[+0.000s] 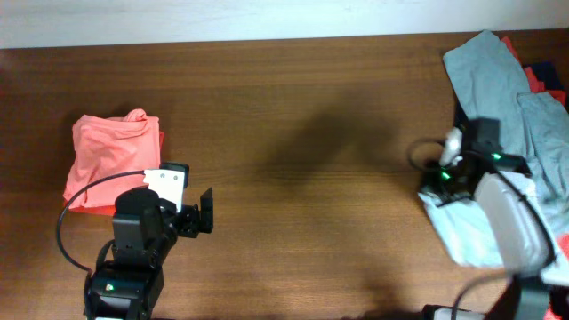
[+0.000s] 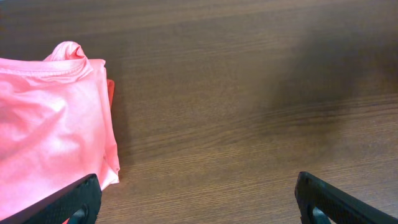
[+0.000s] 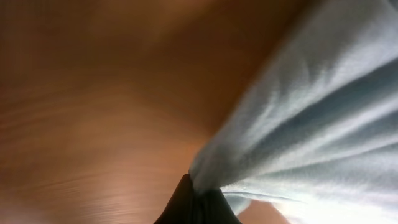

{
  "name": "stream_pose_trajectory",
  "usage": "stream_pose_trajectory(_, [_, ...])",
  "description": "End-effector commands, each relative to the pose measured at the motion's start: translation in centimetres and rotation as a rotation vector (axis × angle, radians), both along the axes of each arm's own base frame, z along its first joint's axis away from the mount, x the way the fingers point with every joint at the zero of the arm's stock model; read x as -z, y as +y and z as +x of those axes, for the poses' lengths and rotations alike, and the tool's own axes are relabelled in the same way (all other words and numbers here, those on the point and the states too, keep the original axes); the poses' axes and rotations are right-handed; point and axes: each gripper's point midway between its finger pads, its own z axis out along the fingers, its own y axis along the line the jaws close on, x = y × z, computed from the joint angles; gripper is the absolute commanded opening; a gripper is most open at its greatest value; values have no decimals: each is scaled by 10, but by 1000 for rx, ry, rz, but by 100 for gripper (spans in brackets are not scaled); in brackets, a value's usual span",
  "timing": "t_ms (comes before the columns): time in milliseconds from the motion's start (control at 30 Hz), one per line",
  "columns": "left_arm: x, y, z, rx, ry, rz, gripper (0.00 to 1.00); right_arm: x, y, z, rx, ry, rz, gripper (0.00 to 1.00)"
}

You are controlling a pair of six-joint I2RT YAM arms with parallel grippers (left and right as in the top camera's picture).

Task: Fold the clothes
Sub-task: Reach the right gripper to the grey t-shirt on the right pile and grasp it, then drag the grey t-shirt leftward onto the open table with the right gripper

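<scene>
A pale grey-blue T-shirt point(image 1: 498, 76) lies spread at the table's right end. In the right wrist view its cloth point(image 3: 311, 112) bunches into the tips of my right gripper point(image 3: 198, 186), which is shut on an edge of it. From overhead that gripper point(image 1: 434, 182) sits at the shirt's left edge. A folded coral-orange T-shirt point(image 1: 111, 156) rests at the left. My left gripper point(image 2: 199, 202) stands open just right of it, nothing between its fingers point(image 2: 68, 202). Overhead, the left gripper point(image 1: 197, 213) hovers near the front.
Red and navy clothes point(image 1: 542, 76) peek out under the grey-blue shirt at the far right edge. Bare brown tabletop point(image 1: 311, 133) stretches between the two arms. A black cable point(image 1: 80, 200) loops beside the left arm.
</scene>
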Motion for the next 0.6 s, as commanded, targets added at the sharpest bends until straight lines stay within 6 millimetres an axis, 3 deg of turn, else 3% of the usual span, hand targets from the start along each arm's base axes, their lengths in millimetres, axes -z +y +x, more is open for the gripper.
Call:
stream_pose_trajectory(0, [-13,0,3,-8,-33,-8,99,-41,71,14,-249,-140,54,4])
stream_pose_trajectory(133, [-13,0,3,-8,-33,-8,99,-51,146,14,-460,-209,76,4])
stream_pose_trajectory(300, [-13,0,3,-8,-33,-8,99,-50,220,13,-653,-296,109,5])
stream_pose_trajectory(467, [-13,0,3,-8,-33,-8,99,-50,267,29,-737,-414,143,6])
stream_pose_trajectory(567, [-13,0,3,-8,-33,-9,99,-66,282,52,-735,-544,167,22])
